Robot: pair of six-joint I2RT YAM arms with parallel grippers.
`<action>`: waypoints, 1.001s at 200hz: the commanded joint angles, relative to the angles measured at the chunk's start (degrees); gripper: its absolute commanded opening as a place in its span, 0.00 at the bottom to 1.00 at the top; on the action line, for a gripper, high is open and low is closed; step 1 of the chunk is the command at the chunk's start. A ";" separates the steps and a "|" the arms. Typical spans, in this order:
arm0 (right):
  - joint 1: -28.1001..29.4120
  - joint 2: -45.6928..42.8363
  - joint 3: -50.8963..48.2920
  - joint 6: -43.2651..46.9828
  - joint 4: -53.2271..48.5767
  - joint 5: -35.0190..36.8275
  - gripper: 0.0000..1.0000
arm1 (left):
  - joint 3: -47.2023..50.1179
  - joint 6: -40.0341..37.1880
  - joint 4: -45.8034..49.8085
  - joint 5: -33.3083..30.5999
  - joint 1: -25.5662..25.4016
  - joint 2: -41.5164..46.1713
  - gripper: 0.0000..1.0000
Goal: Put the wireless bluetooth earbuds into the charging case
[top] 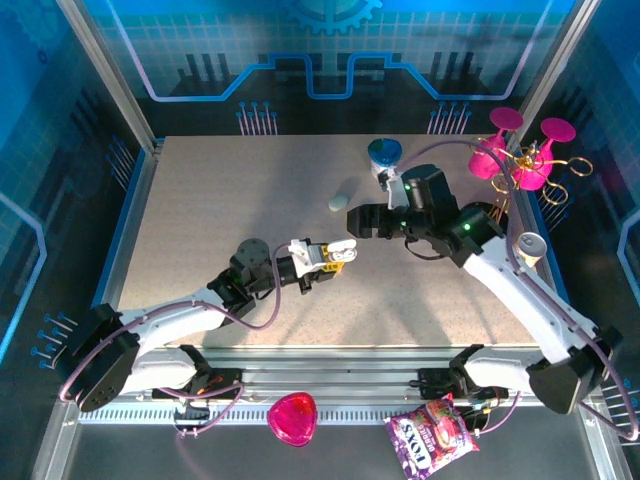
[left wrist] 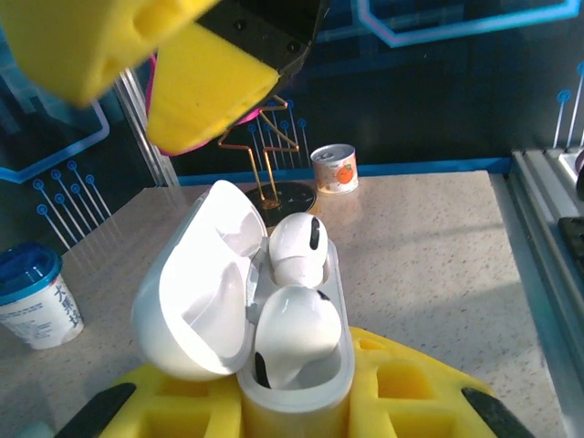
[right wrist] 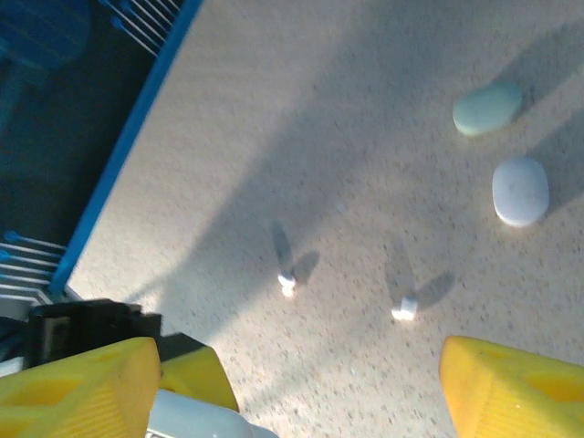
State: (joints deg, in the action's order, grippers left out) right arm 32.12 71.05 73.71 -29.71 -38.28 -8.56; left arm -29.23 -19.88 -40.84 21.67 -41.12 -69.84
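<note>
My left gripper (top: pixel 330 255) (left wrist: pixel 292 406) is shut on the white charging case (left wrist: pixel 301 383) (top: pixel 322 252), holding it above the table with its lid (left wrist: pixel 196 292) swung open to the left. Two white earbuds sit in the case. The far one (left wrist: pixel 299 245) is down in its slot, and the near one (left wrist: pixel 297 333) rests tilted in the near slot. My right gripper (top: pixel 358 222) (right wrist: pixel 297 365) hovers just above and beyond the case, open, with nothing between its yellow fingers (left wrist: pixel 210 87). Two more tiny white earbuds (right wrist: pixel 287 283) (right wrist: pixel 404 308) lie on the table below it.
A pale green pebble case (right wrist: pixel 488 108) (top: pixel 340 200) and a white one (right wrist: pixel 520 190) lie further out. At the back stands a blue-lidded cup (top: pixel 384 155) (left wrist: pixel 32 292). A small can (top: pixel 528 247) (left wrist: pixel 334 169) and pink glasses on a gold rack (top: pixel 520 155) are at the right.
</note>
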 commanded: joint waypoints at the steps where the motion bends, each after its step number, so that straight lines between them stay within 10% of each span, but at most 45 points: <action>1: 0.21 2.41 4.07 3.26 -8.38 -1.73 0.80 | -2.39 -4.38 1.55 -1.56 -0.28 0.42 0.17; 120: 3.13 1.79 4.99 11.27 -15.87 -0.45 0.83 | -3.91 1.13 1.46 -5.06 0.43 -0.68 0.17; 200: 9.08 -10.92 -4.45 37.08 -3.56 -5.48 0.73 | -4.25 14.34 2.91 19.05 6.19 0.32 0.15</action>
State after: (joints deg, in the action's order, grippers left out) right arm 35.92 61.84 71.07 -8.03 -44.62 -12.75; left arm -31.31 -10.94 -37.63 28.53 -36.38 -70.26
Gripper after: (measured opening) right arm 0.724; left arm 0.216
